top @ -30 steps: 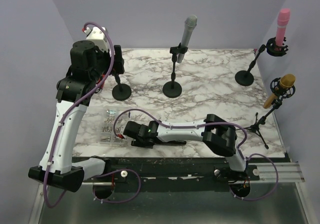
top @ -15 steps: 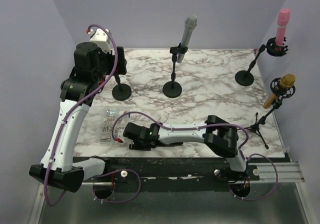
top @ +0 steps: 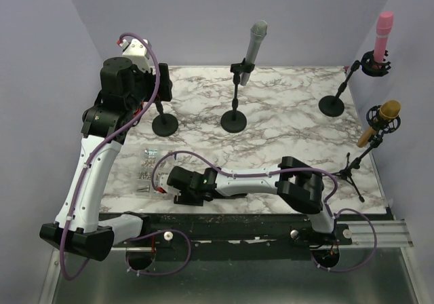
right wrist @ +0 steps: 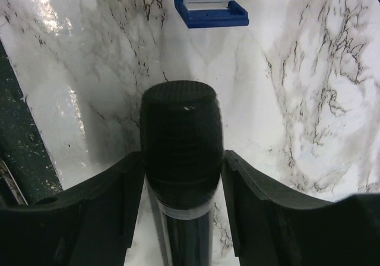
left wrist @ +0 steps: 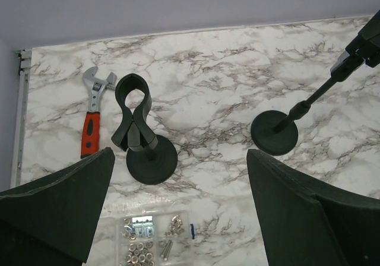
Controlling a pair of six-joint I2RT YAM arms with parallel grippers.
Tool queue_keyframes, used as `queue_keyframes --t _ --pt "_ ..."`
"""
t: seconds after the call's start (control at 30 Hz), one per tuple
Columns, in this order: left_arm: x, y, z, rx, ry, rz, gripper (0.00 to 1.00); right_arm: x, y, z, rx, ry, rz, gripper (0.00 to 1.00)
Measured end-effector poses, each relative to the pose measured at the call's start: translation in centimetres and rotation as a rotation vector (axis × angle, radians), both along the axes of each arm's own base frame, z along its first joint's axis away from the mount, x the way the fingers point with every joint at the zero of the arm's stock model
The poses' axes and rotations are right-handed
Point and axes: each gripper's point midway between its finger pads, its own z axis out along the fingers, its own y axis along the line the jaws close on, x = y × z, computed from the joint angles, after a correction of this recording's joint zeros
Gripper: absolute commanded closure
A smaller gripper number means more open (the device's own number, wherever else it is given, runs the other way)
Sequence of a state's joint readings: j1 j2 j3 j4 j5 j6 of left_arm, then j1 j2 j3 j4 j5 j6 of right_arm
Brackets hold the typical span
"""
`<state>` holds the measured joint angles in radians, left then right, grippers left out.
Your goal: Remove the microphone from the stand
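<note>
Microphone (right wrist: pixel 181 123) in right hand (right wrist: pixel 181 171) | beside table (top: pixel 285 114) near edge | left hand (left wrist: pixel 180 153) spread

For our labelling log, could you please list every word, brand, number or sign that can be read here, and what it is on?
None can be read.
Any marking on the red-handled adjustable steel wrench is too small to tell.
The clear plastic box of screws and the black mesh-headed microphone show none.

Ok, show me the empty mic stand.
The stand at back left, beside the wrench: its clip is empty. The grey microphone, pink microphone and gold microphone sit in the others.
</note>
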<state>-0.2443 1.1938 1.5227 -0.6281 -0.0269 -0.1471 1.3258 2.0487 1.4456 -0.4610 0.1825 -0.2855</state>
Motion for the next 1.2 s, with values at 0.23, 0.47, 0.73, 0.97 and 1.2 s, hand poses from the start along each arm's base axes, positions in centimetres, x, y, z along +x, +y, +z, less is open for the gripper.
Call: queue_keyframes --t 0.23,0.47,0.73,0.97,1.2 --pt "0.0 -0.1 0.1 -0.003 -0.003 -0.002 0.03 0.0 0.4 0.1 0.018 0.004 -0.01 0.33" --pt "0.0 -0.2 0.1 -0.008 -0.004 -0.01 0.03 0.0 0.7 0.2 0.03 0.007 -0.017 0.2" --pt "-0.1 -1.0 0.0 -0.017 -0.002 -0.049 0.02 0.0 1.2 0.5 0.063 0.015 -0.041 0.09" --pt "-0.1 -1.4 -0.2 -0.018 0.004 -0.064 0.01 -0.3 0.9 1.8 0.085 0.024 -0.07 0.04" --pt "-0.1 -1.7 -0.4 -0.015 0.002 -0.073 0.01 1.3 -1.8 12.0 0.332 -0.103 -0.185 0.0"
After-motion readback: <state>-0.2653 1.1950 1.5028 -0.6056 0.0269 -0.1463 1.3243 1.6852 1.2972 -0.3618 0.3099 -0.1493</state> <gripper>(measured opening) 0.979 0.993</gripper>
